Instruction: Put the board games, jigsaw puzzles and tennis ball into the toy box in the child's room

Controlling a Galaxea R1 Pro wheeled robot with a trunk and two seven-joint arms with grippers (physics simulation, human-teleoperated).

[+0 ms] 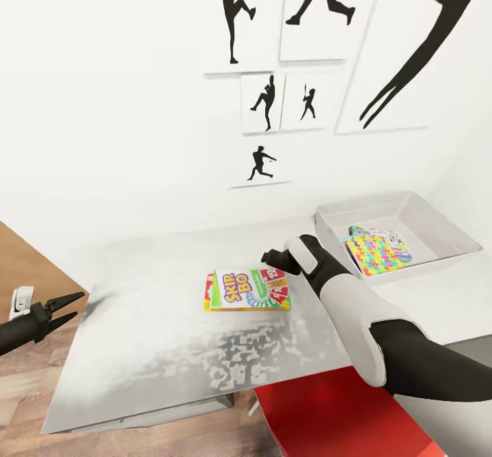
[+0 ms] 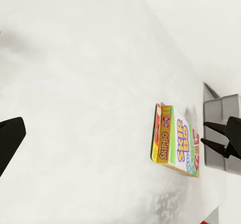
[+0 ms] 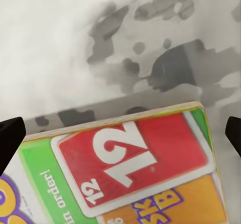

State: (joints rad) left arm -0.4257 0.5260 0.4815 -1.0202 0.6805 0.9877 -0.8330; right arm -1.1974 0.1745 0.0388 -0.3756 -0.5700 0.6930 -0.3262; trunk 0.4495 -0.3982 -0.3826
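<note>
Centre frame in the head view, the right claw (image 1: pixel 272 257) hovers spread wide over the far end of a Skip-Bo board game (image 1: pixel 247 291) on the table (image 1: pixel 137 320). Next: descend, close, carry it to the toy box (image 1: pixel 437 252), upper right. The left claw (image 1: pixel 68 307) idles, parted, lower left.

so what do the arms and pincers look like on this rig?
Right arm: glossy white shell segments over black joints, with a black upper link. Left arm: black, ending in a left pincer with two slim, pointed black fingers. No cables or markings are visible.
</note>
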